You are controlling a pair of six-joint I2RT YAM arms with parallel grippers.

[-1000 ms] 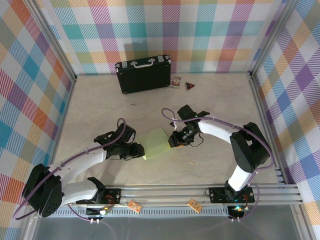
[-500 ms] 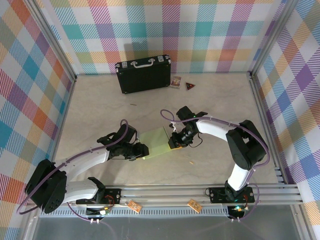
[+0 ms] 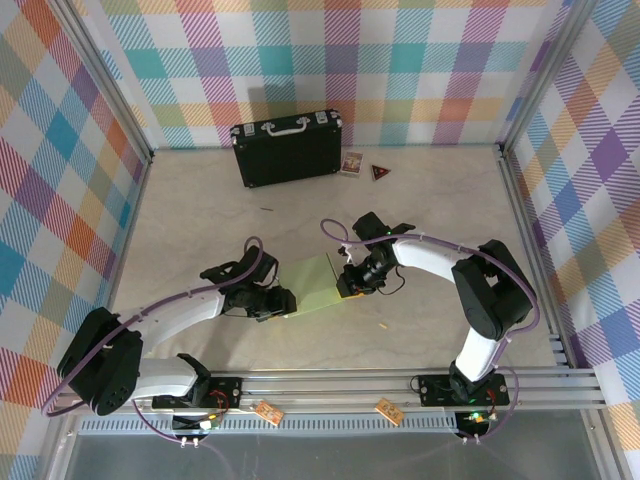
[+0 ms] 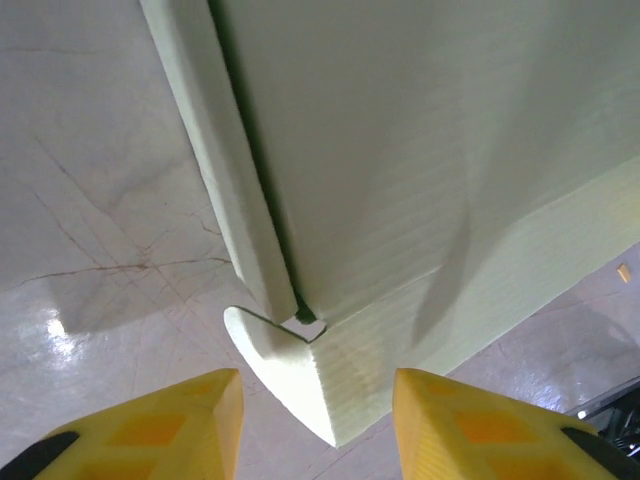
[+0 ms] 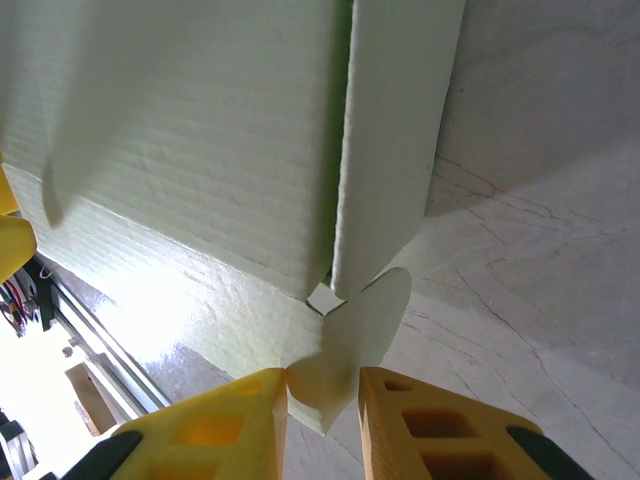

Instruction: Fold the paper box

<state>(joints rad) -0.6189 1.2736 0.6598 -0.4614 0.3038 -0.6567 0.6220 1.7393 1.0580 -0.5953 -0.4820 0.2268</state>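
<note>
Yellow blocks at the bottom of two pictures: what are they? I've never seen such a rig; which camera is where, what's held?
They are gripper fingers, each filmed by a wrist camera. The overhead picture shows two robot arms bolted at the near edge of the table, the left gripper and the right gripper at opposite ends of the green paper box. A black case stands at the back. The left fingers stand open around a box corner. The right fingers sit close around a flap; whether they pinch it is unclear.
</note>
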